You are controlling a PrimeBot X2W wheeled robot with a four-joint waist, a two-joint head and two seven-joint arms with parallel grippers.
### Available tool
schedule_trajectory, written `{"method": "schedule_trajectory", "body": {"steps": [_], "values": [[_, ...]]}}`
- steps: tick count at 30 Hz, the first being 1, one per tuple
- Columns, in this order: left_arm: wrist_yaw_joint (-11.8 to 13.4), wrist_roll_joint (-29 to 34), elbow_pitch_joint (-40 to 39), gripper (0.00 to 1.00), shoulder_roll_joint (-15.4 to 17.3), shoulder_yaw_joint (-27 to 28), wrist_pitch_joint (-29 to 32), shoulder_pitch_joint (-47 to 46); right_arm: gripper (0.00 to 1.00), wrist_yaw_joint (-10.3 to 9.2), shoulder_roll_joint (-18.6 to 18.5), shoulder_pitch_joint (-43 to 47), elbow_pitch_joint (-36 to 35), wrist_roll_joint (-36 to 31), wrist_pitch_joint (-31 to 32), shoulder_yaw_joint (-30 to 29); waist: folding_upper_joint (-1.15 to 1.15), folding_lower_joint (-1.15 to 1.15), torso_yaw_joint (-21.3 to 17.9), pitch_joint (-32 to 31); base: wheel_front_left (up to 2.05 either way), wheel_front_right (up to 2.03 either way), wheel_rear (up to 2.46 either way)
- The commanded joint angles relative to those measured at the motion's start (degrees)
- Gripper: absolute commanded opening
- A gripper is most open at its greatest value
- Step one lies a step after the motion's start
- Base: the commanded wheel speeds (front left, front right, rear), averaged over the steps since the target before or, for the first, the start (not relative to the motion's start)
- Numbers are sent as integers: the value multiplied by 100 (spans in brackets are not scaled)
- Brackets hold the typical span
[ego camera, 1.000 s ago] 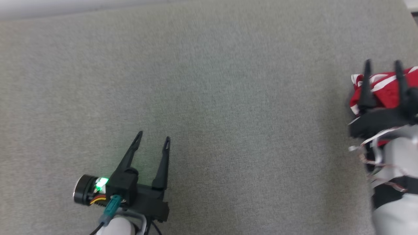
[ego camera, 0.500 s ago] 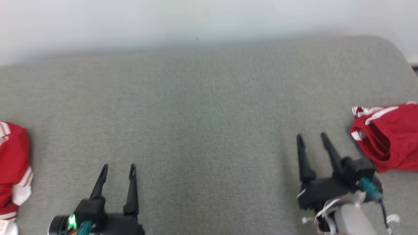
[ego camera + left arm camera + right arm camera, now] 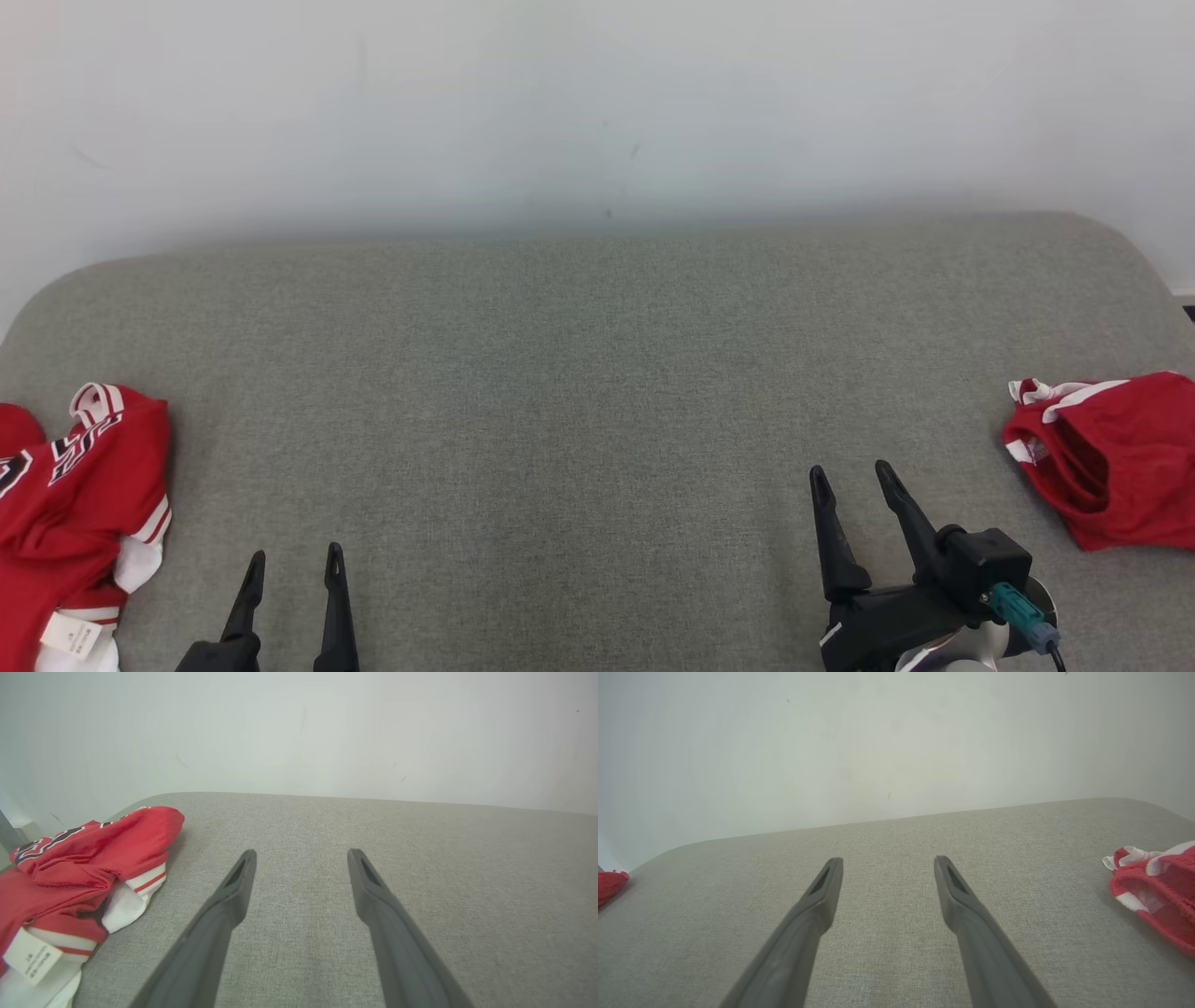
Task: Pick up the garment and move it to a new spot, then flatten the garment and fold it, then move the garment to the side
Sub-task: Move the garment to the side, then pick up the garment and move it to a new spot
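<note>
garment [image 3: 1111,457]: lies in a crumpled heap at the right edge of the grey pad [image 3: 579,392], cut off by the head view's right border
jersey [image 3: 65,504]: bunched at the pad's left edge, well apart from the garment
open room: pad bare between the two heaps; far corners rounded, white wall [image 3: 560,112] right behind the far edge
right gripper [image 3: 851,471]: near the garment's left side, not touching; fingers spread, empty, pointing toward the wall
left gripper [image 3: 295,555]: low at the near edge, just right of the jersey (apart from it); fingers spread, empty
look: garment red with white stripes, dark hollow at its opening; jersey red, white trim, black lettering, white tag
</note>
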Motion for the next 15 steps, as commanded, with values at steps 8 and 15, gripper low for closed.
{"method": "schedule_trajectory", "body": {"steps": [8,15], "values": [[-6,-44,-74,100,-9,11,-17,23,100,-13,16,86,-22,97,-1,87,1,1,37,43,0,0,0],[49,-83,-88,100,-8,17,-17,-87,100,-13,17,63,-48,50,-1,171,1,1,435,156,0,0,0]]}}
